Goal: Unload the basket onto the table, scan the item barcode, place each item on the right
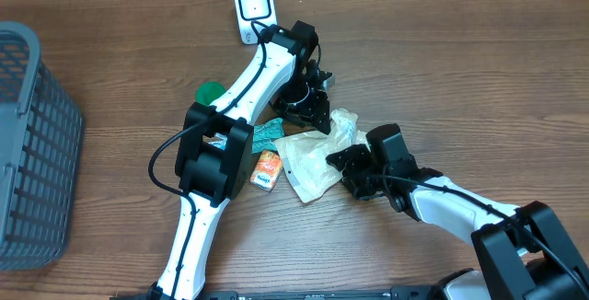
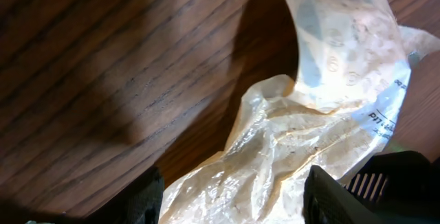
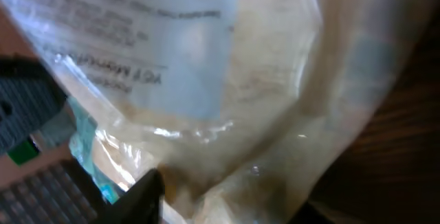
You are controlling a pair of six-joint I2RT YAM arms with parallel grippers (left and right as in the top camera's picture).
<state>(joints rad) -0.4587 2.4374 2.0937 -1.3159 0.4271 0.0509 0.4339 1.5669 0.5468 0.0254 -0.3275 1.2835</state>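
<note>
Over the wooden table (image 1: 460, 79), left gripper (image 1: 313, 119) seemingly pinches clear bag (image 1: 311, 164), right gripper (image 1: 339, 164) straddling it, grip unclear.

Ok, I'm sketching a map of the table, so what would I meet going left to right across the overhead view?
grey basket → green object → orange packet → clear plastic bag

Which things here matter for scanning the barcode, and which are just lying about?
For the job: plastic bag, scanner.
Lying about: orange packet, teal packet, green object, grey basket.
</note>
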